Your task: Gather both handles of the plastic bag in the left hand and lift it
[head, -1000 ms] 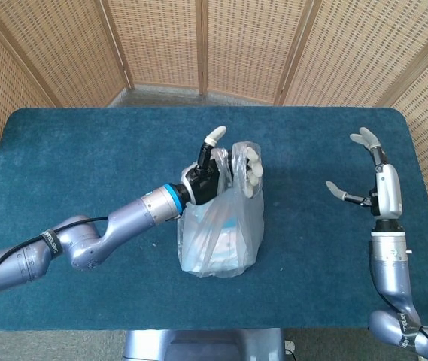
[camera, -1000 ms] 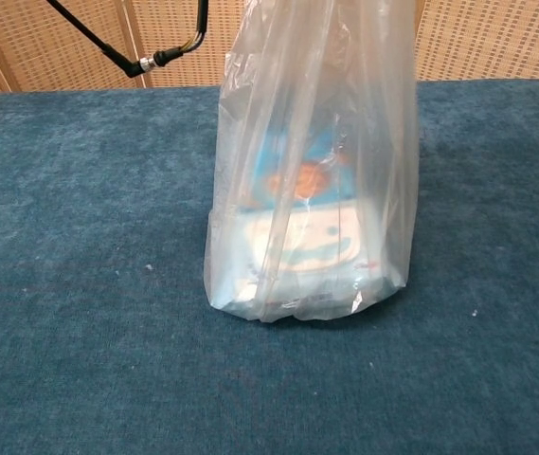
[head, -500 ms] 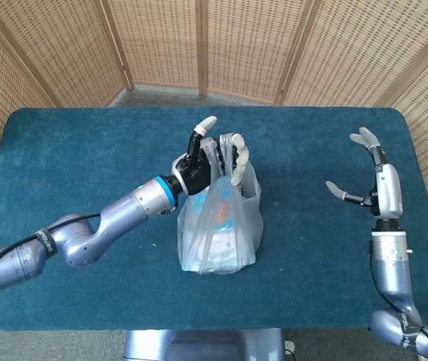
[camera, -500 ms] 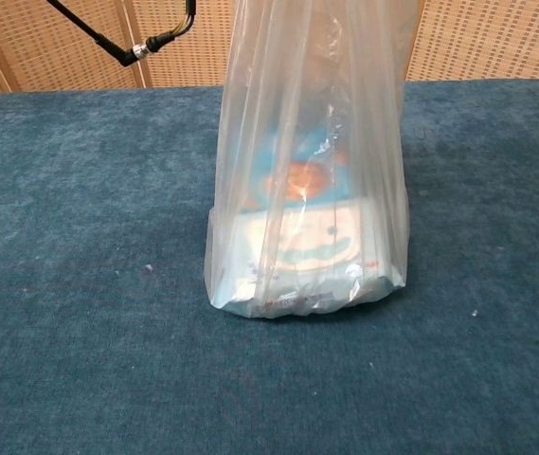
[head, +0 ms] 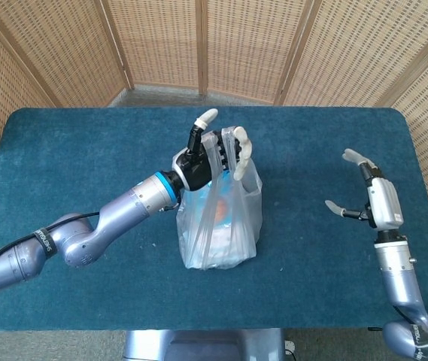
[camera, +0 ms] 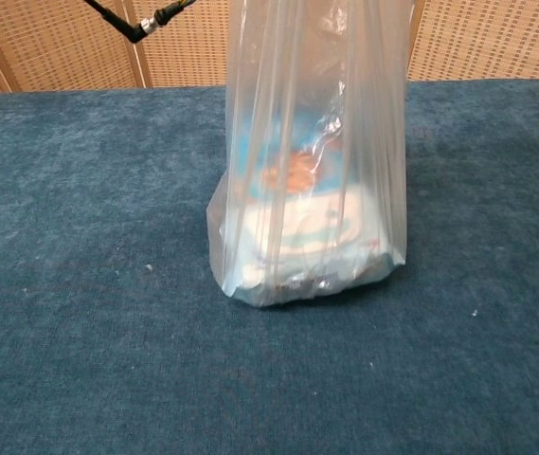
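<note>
Now we see the left hand [head: 212, 150] raised over the middle of the blue-covered counter [head: 63, 165], its fingers [head: 238, 147] curled through the gathered handles [head: 223, 144] of the plastic bag [head: 221, 226]. One light-tipped finger points up and away from the rest, while the others wrap over the clear plastic bands, so the hand grips both handles together. From the head view the bag hangs straight down beneath that hand, its film pulled into long vertical folds.

From the chest view we look at the plastic bag [camera: 312, 190] close up: its sides are drawn taut upward and run out of the top of the picture, and its bottom bulges low over the counter [camera: 80, 360]. We cannot tell for sure whether the bottom touches the cloth or hangs just above it. Inside lies a white packet with blue and orange print [camera: 297, 204], sitting at the base of the bag.

The right hand [head: 364, 197] is well apart from the bag, near the right edge of the counter. Its fingers are spread and hold nothing, with one reaching up and another stretched toward the bag's side.

Behind the counter stands a folding wicker screen [head: 198, 45], and a dark cable [camera: 132, 24] crosses the upper left corner of the chest view.
</note>
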Tool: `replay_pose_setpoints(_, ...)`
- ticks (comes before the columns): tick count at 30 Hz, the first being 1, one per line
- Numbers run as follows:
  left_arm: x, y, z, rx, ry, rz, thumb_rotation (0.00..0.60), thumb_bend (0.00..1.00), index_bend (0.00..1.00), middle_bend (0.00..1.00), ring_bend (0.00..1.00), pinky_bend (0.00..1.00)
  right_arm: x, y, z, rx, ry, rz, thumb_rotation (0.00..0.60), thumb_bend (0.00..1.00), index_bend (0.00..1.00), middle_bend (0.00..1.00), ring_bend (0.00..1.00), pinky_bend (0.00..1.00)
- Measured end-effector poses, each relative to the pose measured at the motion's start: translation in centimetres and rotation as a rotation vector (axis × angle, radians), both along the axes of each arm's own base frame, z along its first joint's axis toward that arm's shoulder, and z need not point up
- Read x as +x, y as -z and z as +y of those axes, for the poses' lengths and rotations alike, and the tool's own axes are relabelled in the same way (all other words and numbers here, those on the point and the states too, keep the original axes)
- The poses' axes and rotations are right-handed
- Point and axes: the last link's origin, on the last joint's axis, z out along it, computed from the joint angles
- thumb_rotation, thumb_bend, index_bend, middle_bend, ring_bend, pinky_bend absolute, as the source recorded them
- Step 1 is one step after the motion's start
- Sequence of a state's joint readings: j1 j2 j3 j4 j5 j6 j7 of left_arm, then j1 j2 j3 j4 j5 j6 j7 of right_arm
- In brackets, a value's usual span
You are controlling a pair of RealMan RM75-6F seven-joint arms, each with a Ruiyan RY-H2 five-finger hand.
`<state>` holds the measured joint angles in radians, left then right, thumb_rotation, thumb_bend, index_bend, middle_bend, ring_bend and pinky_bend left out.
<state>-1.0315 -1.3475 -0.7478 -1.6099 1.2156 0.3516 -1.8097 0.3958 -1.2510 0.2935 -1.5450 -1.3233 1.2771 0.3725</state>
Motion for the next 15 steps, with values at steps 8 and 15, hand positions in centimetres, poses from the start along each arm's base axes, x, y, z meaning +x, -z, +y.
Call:
replay_pose_setpoints(8, 1.0, -1.1, 0.2, 0.015, 0.007, -0.012, 0.000, 0.30, 0.53, 0.60, 0.59, 0.64, -1.3, 0.7, 1.1, 0.041, 0.009, 0.134, 0.586, 0.15, 0.13, 0.20, 0.15, 0.13)
replay_pose_setpoints(15, 2.0, -2.3, 0.3, 0.026, 0.015, -0.028, 0.000, 0.30, 0.54, 0.60, 0.59, 0.64, -2.5, 1.8, 2.6, 0.079, 0.016, 0.218, 0.584, 0.15, 0.13, 0.20, 0.15, 0.13)
